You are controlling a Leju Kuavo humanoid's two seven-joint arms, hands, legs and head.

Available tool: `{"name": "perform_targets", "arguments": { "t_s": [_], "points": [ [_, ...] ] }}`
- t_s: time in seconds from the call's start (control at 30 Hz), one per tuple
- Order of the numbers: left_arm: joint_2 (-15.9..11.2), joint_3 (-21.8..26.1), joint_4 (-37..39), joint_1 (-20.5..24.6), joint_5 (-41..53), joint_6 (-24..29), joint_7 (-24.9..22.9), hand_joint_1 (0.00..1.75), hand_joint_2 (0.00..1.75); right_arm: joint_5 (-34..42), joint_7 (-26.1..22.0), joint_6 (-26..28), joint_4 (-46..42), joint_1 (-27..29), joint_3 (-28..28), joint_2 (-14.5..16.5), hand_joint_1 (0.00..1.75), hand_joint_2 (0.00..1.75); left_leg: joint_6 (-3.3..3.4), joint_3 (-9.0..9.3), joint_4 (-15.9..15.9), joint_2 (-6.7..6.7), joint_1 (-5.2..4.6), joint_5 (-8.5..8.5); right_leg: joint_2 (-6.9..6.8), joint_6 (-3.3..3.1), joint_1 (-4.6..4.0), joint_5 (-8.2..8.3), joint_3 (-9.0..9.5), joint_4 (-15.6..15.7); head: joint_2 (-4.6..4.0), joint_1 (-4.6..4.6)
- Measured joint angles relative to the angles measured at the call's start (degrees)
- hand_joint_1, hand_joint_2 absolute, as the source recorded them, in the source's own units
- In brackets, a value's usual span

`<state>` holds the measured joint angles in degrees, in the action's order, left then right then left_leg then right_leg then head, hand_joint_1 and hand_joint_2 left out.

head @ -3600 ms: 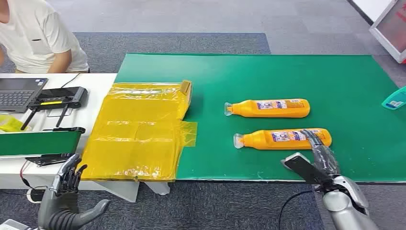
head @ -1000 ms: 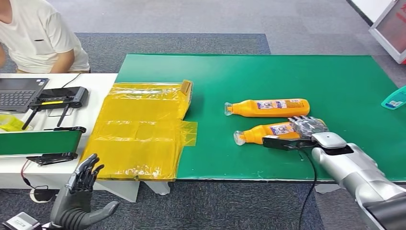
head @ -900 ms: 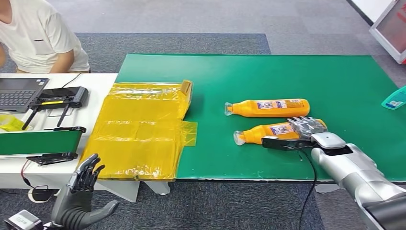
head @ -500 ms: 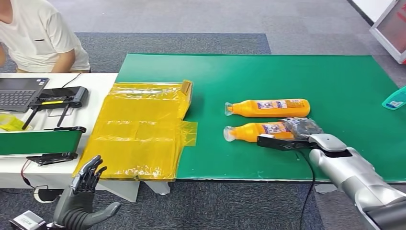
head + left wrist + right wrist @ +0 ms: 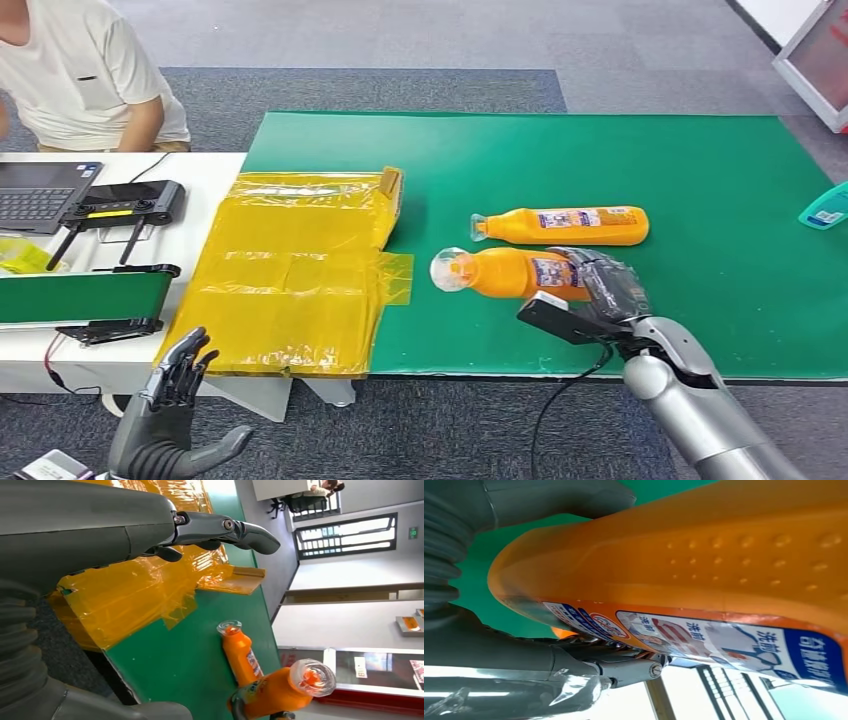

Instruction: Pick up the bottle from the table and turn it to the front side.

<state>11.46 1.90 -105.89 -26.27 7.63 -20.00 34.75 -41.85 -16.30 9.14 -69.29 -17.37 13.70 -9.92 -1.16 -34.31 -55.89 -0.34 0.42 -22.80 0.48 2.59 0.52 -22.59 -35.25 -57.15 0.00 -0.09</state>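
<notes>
My right hand [image 5: 603, 287] grips an orange bottle [image 5: 505, 273] by its base end and holds it above the green mat [image 5: 700, 180], clear cap toward the left. The right wrist view is close on that orange bottle [image 5: 724, 580], its label facing the camera, with my right hand [image 5: 574, 660] wrapped around it. A second orange bottle [image 5: 560, 226] lies flat on the mat just behind. The left wrist view has the held bottle [image 5: 280, 690] and the lying bottle [image 5: 240, 652]. My left hand [image 5: 165, 420] hangs below the table edge, fingers spread, holding nothing.
Yellow plastic sheeting [image 5: 290, 270] covers the mat's left end. A white side table [image 5: 200, 170] carries a laptop [image 5: 40, 195], a black controller [image 5: 125, 205] and a small green conveyor [image 5: 80, 297]. A person [image 5: 80, 70] sits behind it. A teal object [image 5: 826, 206] lies at the right edge.
My right hand closed on the near bottle and lifted it off the mat, carrying it left and tilting its cap upward. The left hand stayed low by the table edge.
</notes>
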Motion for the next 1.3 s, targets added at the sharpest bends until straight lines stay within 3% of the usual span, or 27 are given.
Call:
{"name": "perform_targets", "arguments": {
  "t_s": [0.43, 0.47, 0.57, 0.67, 0.73, 0.87, 0.97, 1.1, 1.3],
  "points": [
    [0.24, -0.07, -0.22, -0.07, 0.72, 0.63, -0.25, 0.00, 1.75, 1.96, -0.71, 2.01, -3.15, 1.92, -2.16, 1.52, 1.75, 1.75, -0.02, 0.01, 0.00, 0.01, 0.02, 0.02, 0.00, -0.01, -0.02, -0.02, -0.01, 0.00, 0.00, 0.03],
    [0.28, -0.79, -0.61, -0.03, 1.15, 1.75, -0.27, 0.00, 1.75, 4.29, -2.16, 2.44, -4.69, 3.42, -2.63, 3.56, 1.75, 1.75, -0.04, 0.02, 0.00, 0.01, 0.03, 0.01, 0.00, -0.05, -0.04, -0.04, -0.01, 0.00, 0.00, 0.02],
    [0.10, -4.97, -2.27, 0.69, 6.64, 11.39, -2.42, 0.00, 1.75, 6.88, -7.47, 7.00, -10.13, 10.19, -2.13, 12.33, 1.75, 1.75, -0.16, 0.05, 0.01, 0.01, 0.10, -0.07, 0.01, -0.21, -0.16, -0.15, -0.02, -0.01, 0.00, -0.02],
    [-1.11, -9.61, -2.40, 2.18, 16.58, 24.32, -6.41, 0.00, 1.75, -2.81, -7.34, 14.60, -10.37, 12.76, 3.50, 15.03, 1.75, 1.75, -0.19, 0.05, 0.02, 0.02, 0.13, -0.09, 0.01, -0.23, -0.19, -0.17, -0.03, -0.02, 0.00, -0.01],
    [-2.37, -13.84, -2.21, 3.38, 18.02, 29.68, -7.57, 0.00, 1.75, -4.70, -7.62, 16.21, -10.36, 13.90, 8.26, 16.00, 1.75, 1.75, -0.20, 0.05, 0.02, 0.02, 0.13, -0.10, 0.01, -0.23, -0.19, -0.17, -0.03, -0.02, 0.00, -0.01],
    [-5.51, -22.61, -1.87, 5.47, 14.89, 34.63, -8.77, 0.00, 1.75, -0.16, -8.50, 14.36, -11.00, 15.90, 16.80, 17.28, 1.75, 1.75, -0.20, 0.05, 0.02, 0.02, 0.12, -0.11, 0.02, -0.23, -0.18, -0.17, -0.04, -0.02, 0.00, -0.01],
    [-7.68, -26.81, -1.77, 6.18, 12.28, 36.52, -9.03, 0.00, 1.75, 7.13, -9.60, 9.84, -11.99, 16.19, 19.63, 17.37, 1.75, 1.75, -0.20, 0.06, 0.02, 0.04, 0.12, -0.13, 0.03, -0.23, -0.15, -0.17, -0.06, -0.01, 0.00, 0.00],
    [-9.37, -29.00, -1.68, 6.54, 11.31, 36.75, -8.48, 0.00, 1.75, 11.79, -11.04, 4.29, -12.78, 16.32, 20.21, 17.35, 1.75, 1.75, -0.20, 0.07, 0.01, 0.05, 0.11, -0.13, 0.03, -0.23, -0.15, -0.16, -0.05, -0.01, 0.00, -0.01],
    [-10.61, -30.65, -1.28, 7.16, 11.36, 35.73, -8.39, 0.00, 1.75, 11.86, -12.00, 3.03, -12.85, 16.08, 21.04, 17.29, 1.75, 1.75, -0.22, 0.08, 0.01, 0.05, 0.11, -0.11, 0.03, -0.24, -0.16, -0.16, -0.06, -0.01, 0.00, -0.02]
  ]
}}
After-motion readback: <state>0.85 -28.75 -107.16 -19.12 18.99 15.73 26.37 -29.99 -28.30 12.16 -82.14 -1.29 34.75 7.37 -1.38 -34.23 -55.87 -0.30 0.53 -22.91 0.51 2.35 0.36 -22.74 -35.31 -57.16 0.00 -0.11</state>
